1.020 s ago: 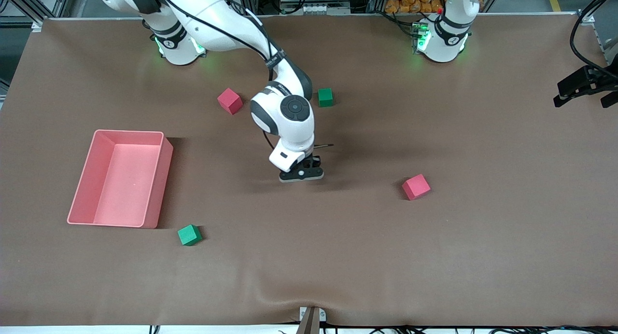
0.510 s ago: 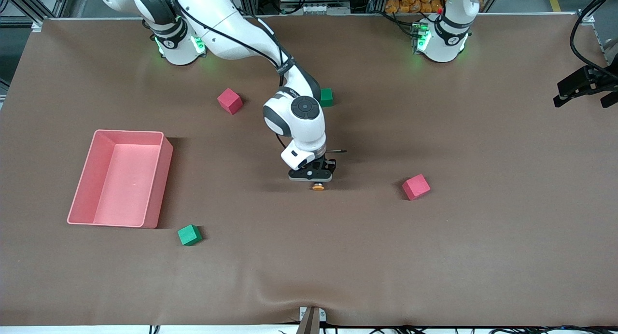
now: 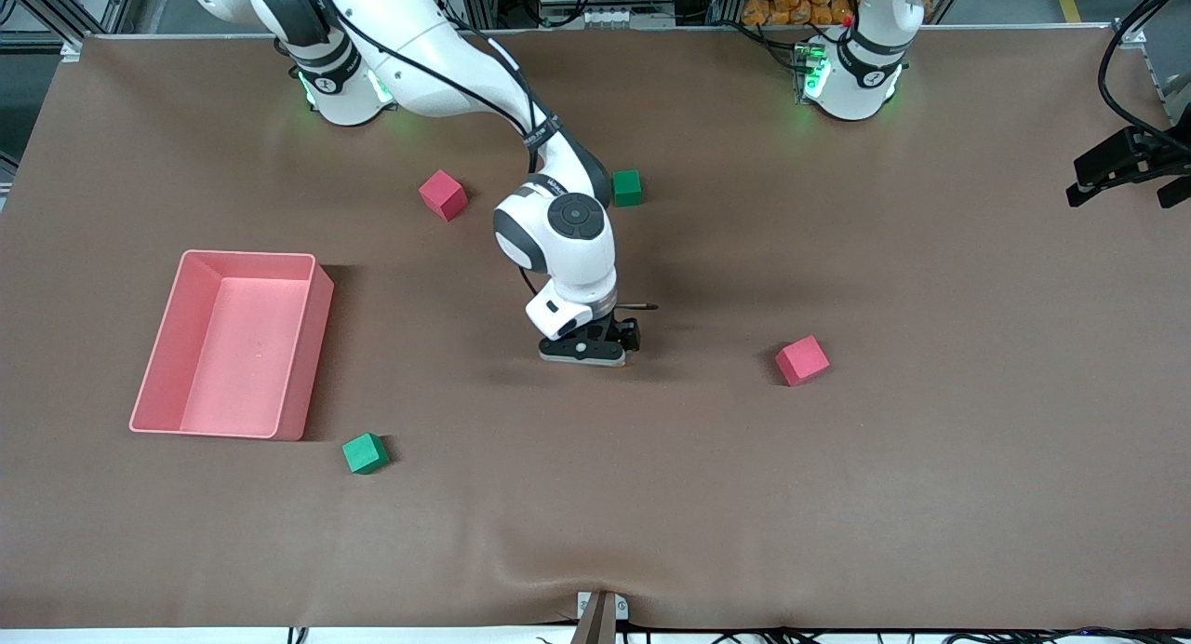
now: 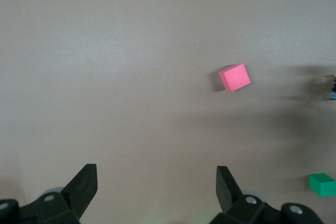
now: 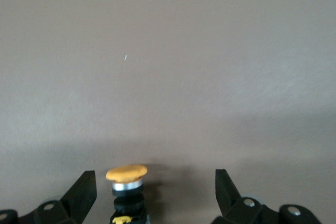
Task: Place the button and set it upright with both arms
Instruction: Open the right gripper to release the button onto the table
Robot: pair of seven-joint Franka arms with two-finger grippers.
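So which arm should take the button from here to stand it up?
The right, I'd say. Its hand is open, low over the table's middle, with the button between the fingers, orange cap showing. The left hand, also open, waits toward its own end, with a pink cube and a green one in its view.

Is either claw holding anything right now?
No. The right claw is open with the button loose between its fingers; the left claw is open and empty.

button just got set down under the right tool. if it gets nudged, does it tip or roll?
It may roll, not tip: the button lies on its side between the right tool's open fingers, its orange cap wider than the black body. The round cap and body would likely roll on the flat table. It looks rigid and light, so a slight brush may shift it.
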